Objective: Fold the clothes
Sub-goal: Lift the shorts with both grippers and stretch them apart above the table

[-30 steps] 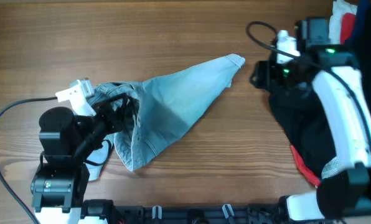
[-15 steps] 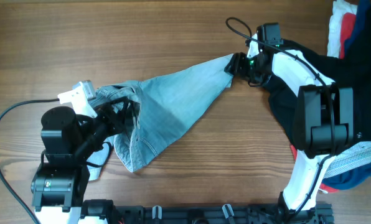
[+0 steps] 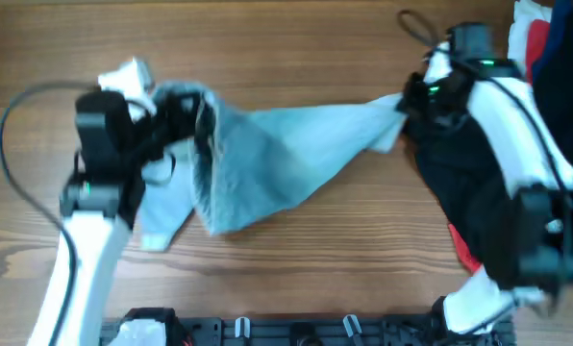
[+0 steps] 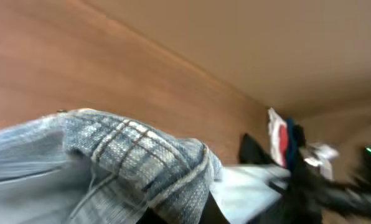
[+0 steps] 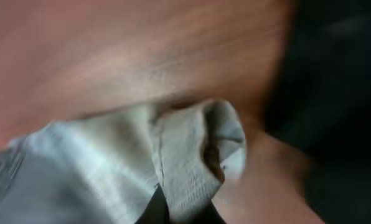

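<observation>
**Left gripper** (image 3: 184, 117): pressed together, pinching the waist end of the jeans (image 3: 286, 154). In the left wrist view the waistband (image 4: 132, 155) is bunching up right at the jaws. The left arm is rising from the near edge of the worktop (image 3: 267, 38), forearm running away from the base, wrist bending across toward the right gripper.

**Right gripper** (image 3: 405, 104): closed, clamping the hem end of the same garment. In the right wrist view the folded cuff (image 5: 195, 152) is sitting between the dark tips. The right arm is arching up from the near right corner, wrist turning toward the left gripper.

**Jeans:** hanging stretched between the two grippers, long axis running from one to the other. The cloth is narrowing to a point at the right gripper and widening toward the left, where loose folds are sagging to the near side. The overhead view is motion-blurred.

**Surroundings:** a black garment (image 3: 469, 192) is lying just behind and beneath the right gripper. Red and white pieces (image 3: 529, 34) are lying beyond it.
</observation>
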